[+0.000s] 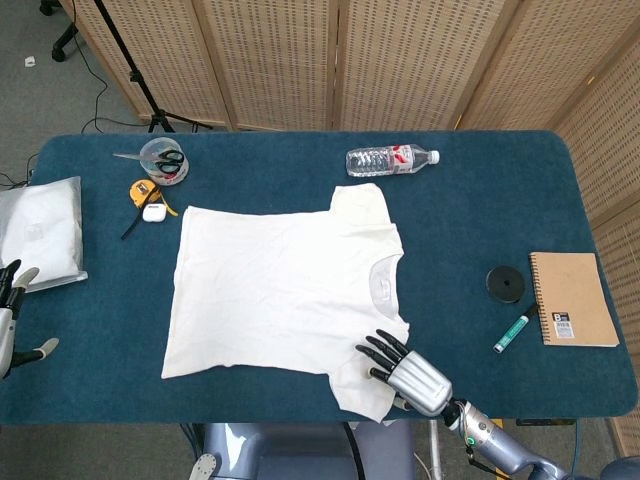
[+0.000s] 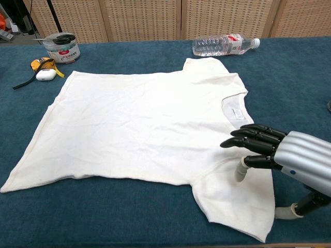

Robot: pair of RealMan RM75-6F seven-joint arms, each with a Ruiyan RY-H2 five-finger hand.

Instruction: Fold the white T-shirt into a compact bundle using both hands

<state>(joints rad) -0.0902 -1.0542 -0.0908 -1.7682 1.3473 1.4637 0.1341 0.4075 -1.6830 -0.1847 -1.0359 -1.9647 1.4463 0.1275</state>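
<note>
Right hand (image 2: 279, 155): fingers apart and extended, holding nothing, over the near sleeve of the white T-shirt (image 1: 285, 290). T-shirt: flat, mid-table, collar right. Left hand (image 1: 10, 320): near left edge, spread, holding nothing. Table (image 1: 470, 215): dark blue cloth. Far: water bottle (image 1: 390, 159), tub with scissors (image 1: 162, 159). Right: notebook (image 1: 573, 298), marker (image 1: 512, 333), black disc (image 1: 506, 283). Behind: woven wooden screens (image 1: 400, 60).

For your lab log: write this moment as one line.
shirt: flat, unfolded | right hand: open over near sleeve | left hand: open, over left table edge
</note>
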